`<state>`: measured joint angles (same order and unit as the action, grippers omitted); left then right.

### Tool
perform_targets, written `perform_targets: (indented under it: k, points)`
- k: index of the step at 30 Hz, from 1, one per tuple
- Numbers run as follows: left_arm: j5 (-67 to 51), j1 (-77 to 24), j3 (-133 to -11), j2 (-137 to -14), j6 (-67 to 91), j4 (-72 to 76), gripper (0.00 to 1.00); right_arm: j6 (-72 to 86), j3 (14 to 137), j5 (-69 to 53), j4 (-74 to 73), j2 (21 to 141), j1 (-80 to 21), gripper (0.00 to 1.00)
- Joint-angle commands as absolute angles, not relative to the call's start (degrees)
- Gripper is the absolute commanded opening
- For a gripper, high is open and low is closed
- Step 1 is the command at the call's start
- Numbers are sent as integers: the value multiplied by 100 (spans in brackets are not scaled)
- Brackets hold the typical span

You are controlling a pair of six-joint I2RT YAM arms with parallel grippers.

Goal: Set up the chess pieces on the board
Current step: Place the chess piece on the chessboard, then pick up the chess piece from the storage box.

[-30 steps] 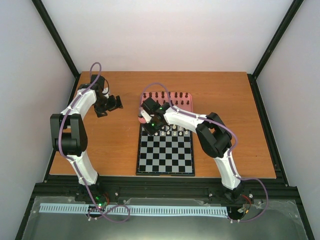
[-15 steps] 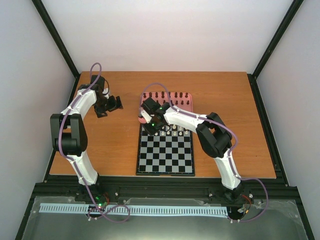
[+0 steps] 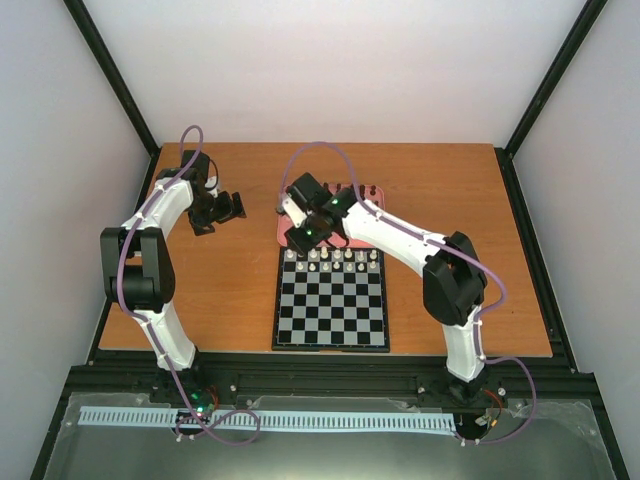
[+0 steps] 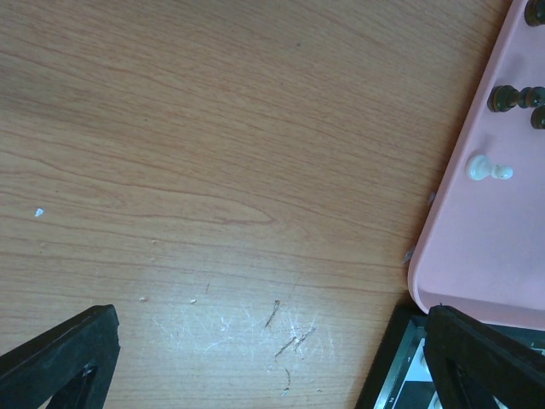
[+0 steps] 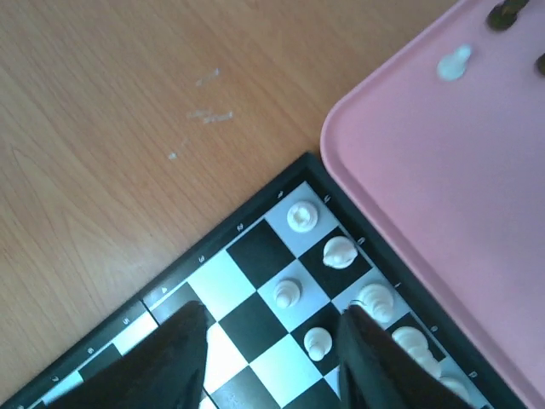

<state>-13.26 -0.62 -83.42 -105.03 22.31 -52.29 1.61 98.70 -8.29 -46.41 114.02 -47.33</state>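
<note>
Chess pieces (image 5: 339, 252), cream on the board's (image 5: 254, 247) far rows and dark on the pink tray (image 5: 426, 170), look tiny, light, hard and easily toppled, so pinching each low around its body seems wisest; left jaws and right jaws gape empty.

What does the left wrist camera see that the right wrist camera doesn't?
The left wrist view shows more of the dark pieces standing on the pink tray; both wrist views cut some off at the edge. Only the right wrist view shows white pieces lined up on the board squares. Both show the pink tray, one white piece alone on it, and the wooden table.
</note>
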Motion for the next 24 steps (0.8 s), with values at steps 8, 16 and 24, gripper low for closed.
perform_targets:
  k: [8,16,24]
  points:
    - [-1360,-77,-8377,-10294,2277,-5186,100,490,12170,-891,-4790,13158,-4124,50]
    - [-1425,-79,-8346,-10273,2313,-5172,100,517,13212,-1170,-4639,14216,-3955,49]
    - [-1469,-77,-8278,-10238,2351,-5134,100,643,13312,-1299,-4478,14566,-3930,47]
